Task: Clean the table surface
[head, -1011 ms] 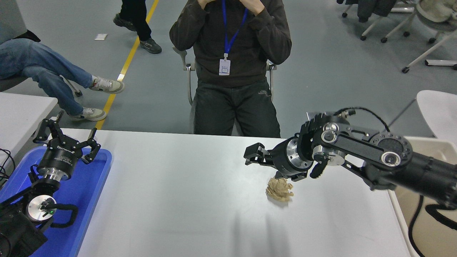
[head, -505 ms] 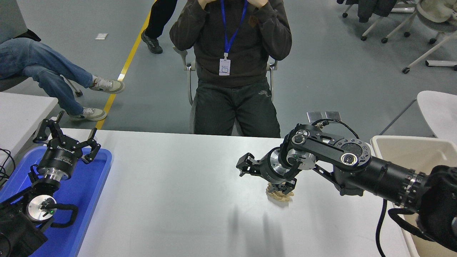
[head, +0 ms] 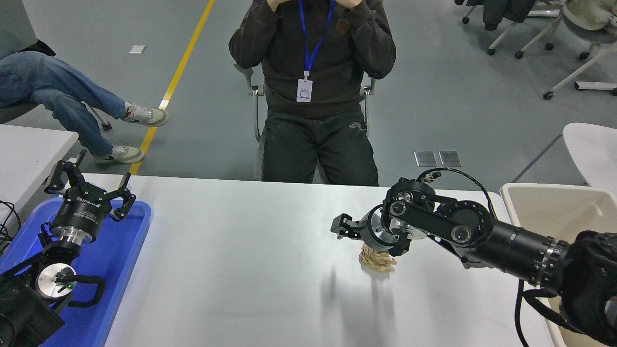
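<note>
So the crumpled paper is lying on the table, uncleared; the right end effector is hovering over it, grip wide open.

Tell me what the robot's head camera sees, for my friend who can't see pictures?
The robot's right tool is down over a crumpled tan paper wad on the white table surface. The left tool sits open over a blue tray, a beige bin stands at the right, and a person sits across.
</note>
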Controlling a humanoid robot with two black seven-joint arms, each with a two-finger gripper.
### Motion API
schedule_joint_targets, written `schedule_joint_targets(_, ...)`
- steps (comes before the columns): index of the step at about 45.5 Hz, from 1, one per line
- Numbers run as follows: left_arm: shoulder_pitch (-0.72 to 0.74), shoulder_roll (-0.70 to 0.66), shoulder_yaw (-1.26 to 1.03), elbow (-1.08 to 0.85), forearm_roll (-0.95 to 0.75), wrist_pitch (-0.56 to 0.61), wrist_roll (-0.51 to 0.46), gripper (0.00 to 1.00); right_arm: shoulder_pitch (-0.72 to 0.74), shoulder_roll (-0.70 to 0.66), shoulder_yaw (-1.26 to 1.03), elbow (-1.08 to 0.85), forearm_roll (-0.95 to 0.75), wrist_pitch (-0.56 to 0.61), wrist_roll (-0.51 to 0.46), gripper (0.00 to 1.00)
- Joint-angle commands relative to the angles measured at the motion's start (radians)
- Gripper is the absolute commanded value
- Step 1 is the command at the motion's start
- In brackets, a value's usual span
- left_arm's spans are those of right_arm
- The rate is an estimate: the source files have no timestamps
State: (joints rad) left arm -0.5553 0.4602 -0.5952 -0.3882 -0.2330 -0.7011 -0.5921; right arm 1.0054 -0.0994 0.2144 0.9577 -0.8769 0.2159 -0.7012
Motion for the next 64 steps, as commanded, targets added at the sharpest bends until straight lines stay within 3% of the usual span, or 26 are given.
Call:
schedule_joint_targets(1,0.000,0.000,0.000,0.000,0.001,0.000,0.000,1.00,0.009,0.003,-0.076,-0.027,-0.057,0.003,0.085,0.99)
schedule_joint_targets(29,0.000,0.000,0.000,0.000,0.000,0.000,0.000,1.00,-0.001,-0.039,-0.125,-0.036,-0.057,0.007,0.085,0.99)
schedule_joint_targets(64,0.000,0.000,0.000,-0.001,0.000,0.000,0.000,1.00,-0.011,0.063,-0.253,-0.217,-0.060,-0.027,0.170,0.98)
